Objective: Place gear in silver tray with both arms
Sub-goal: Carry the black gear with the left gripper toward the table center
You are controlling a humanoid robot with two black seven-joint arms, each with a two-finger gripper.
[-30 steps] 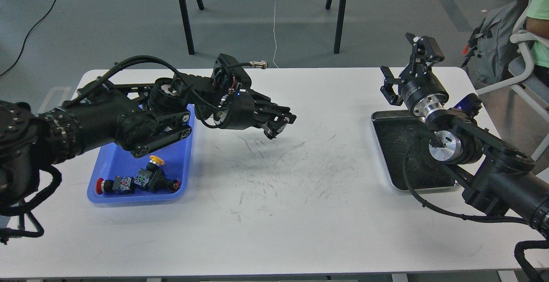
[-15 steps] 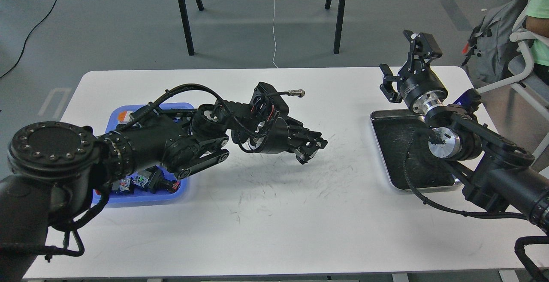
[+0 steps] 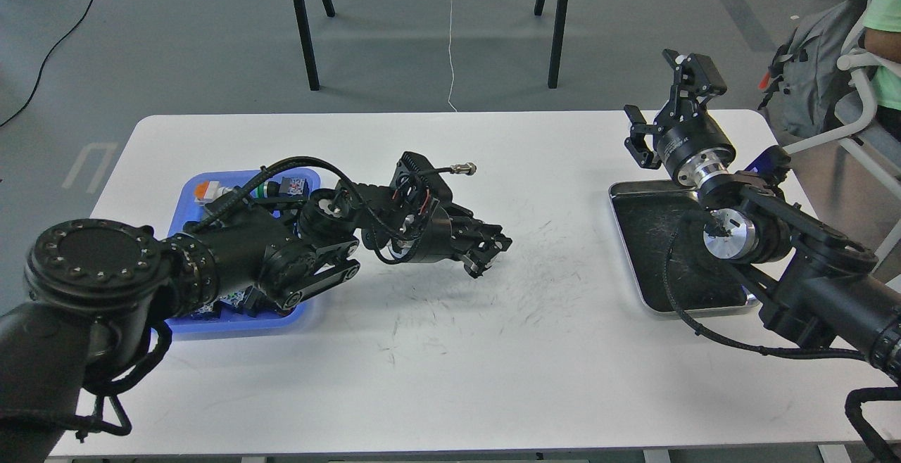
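Left gripper (image 3: pixel 486 255): pulled back leftward and slightly nearer since half a second ago, now low over the scratched middle of the table; fingers pressed together at the tips, nothing seen between them.
Left arm (image 3: pixel 232 266): lies across the blue tray, its shoulder disc large at the near left, much as it did half a second ago.
Right gripper (image 3: pixel 665 115): almost unmoved; raised above the far right of the table, fingers spread apart, nothing held.
Right arm (image 3: pixel 795 259): unchanged, crossing the right side of the silver tray.
Silver tray (image 3: pixel 633 245): same place, right side of the table; shallow shiny metal, rounded corners, raised rim, dark scratched bottom; right rim hidden by the arm; no gear visible inside it.
Blue tray (image 3: pixel 184 192): glossy plastic, left side of the table; mostly covered by the left arm.
Tray contents (image 3: pixel 211 188): small mixed-colour parts at the far edge; too hidden to name.
Table (image 3: pixel 450 378): white, smooth, rounded corners, dark scuffs at centre.
Bystander (image 3: pixel 883 5): cut off at the far right edge.
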